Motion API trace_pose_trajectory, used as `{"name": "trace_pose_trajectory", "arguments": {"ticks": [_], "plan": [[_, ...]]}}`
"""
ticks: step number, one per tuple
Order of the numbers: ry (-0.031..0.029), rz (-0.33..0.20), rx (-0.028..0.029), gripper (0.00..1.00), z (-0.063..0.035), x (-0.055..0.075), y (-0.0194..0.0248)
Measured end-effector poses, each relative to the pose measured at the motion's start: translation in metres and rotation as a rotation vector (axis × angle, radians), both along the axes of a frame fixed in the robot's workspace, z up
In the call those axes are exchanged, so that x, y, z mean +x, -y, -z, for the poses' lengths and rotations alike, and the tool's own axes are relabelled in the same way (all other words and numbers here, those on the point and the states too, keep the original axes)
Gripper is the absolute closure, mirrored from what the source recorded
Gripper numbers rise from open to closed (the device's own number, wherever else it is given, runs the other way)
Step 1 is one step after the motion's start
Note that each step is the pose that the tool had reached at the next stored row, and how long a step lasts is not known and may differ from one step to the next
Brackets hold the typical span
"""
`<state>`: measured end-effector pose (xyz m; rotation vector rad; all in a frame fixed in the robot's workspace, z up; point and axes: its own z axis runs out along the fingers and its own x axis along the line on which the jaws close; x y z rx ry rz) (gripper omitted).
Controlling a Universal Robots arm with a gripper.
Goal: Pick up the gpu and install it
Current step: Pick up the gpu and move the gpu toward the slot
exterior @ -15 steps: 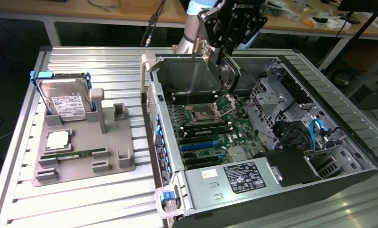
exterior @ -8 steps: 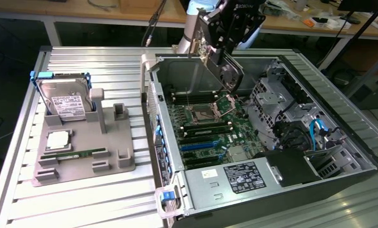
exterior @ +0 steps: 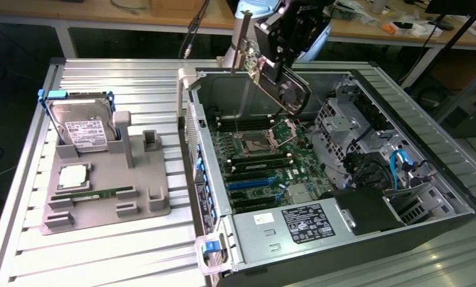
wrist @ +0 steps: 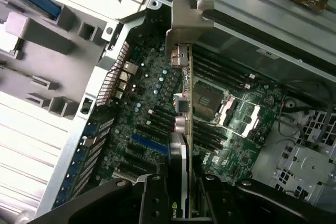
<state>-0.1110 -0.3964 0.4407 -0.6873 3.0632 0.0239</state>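
Note:
The gpu [exterior: 290, 89] hangs tilted in the air over the open computer case [exterior: 429, 149], black cooler and fan facing the exterior view's right. Its silver bracket [exterior: 240, 45] stands up at the end toward the exterior view's left. My gripper [exterior: 286, 57] is shut on the card's upper edge. In the wrist view the gpu [wrist: 182, 145] is seen edge-on between my black fingers [wrist: 152, 195], with its bracket [wrist: 184, 24] pointing toward the case's rear wall. Below it lies the green motherboard [wrist: 157, 93] with a blue slot [wrist: 149, 142] and several black slots.
A grey fixture tray [exterior: 142, 197] on the ribbed metal table holds a hard drive [exterior: 82, 128], a CPU [exterior: 72, 175] and a RAM stick [exterior: 90, 194]. Inside the case are the open CPU socket [exterior: 258, 143], the power supply [exterior: 302, 224] and drive cages [exterior: 357, 131].

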Motion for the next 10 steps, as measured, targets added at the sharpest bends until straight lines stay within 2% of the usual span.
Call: {"name": "trace_pose_trajectory", "arguments": {"ticks": [10], "plan": [[0.0000, -0.181, 0.0000, 0.72, 0.0000, 0.0002, 0.0000]]}}
